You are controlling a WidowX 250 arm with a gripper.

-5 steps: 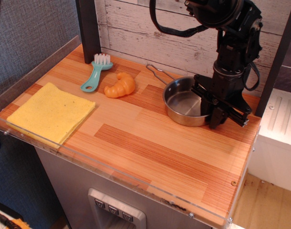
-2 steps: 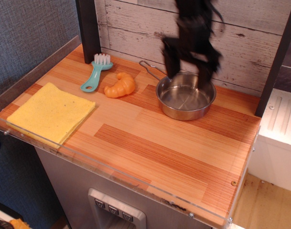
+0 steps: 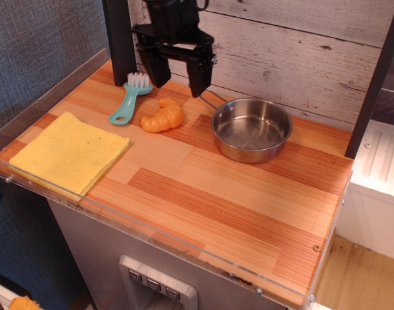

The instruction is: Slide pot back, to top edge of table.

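1. One flat, square yellow cloth [image 3: 69,154] with a soft matte weave lies at the left front of the table [image 3: 203,200], which I see as striped light and reddish-brown wood planks under a clear acrylic rim.
2. I see a teal plastic brush [image 3: 130,98] with white bristles lying beyond the cloth, near the back left.
3. Just right of the brush, a glossy orange croissant [image 3: 162,115], curved and ridged, rests on the planks, apart from the brush.
4. I have the black gripper [image 3: 176,70] hanging above the brush and croissant, pointing downward, close to the whitewashed plank wall [image 3: 300,51]. Its two fingers stand apart with nothing between them.
5. The pot [image 3: 252,129], a shallow, round, shiny stainless-steel pan, sits right of the croissant near the table's back edge, well clear of the gripper. Its thin wire handle points back-left, partly hidden behind a finger. I see nothing inside the pot.
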